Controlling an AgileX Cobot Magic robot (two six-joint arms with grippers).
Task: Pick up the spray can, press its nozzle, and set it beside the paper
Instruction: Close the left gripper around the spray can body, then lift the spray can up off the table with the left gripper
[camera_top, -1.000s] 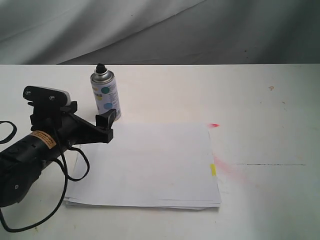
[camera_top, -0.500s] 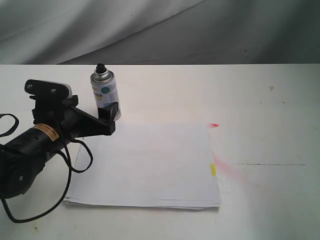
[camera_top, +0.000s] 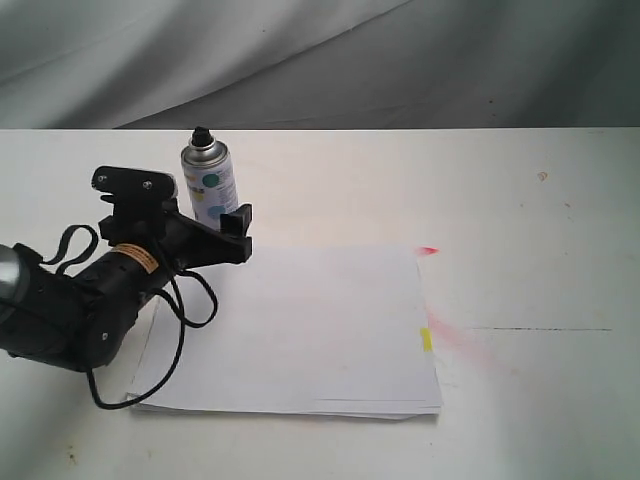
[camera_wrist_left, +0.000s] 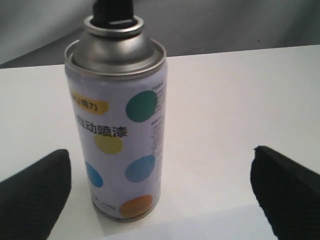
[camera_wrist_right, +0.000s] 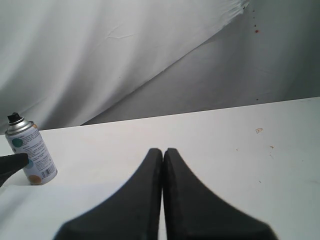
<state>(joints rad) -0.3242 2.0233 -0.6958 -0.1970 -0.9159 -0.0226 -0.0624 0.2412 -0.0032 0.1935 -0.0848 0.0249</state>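
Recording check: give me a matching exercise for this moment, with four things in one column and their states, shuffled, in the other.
Things:
1. spray can
2. paper
3. left gripper
4. right gripper

States:
A. shut, fingers pressed together
B. lying flat, yellow mark at one edge
C. open, fingers wide apart
D. standing upright, black nozzle on top

Pairs: 1-D, 2-B, 3-C, 4-A
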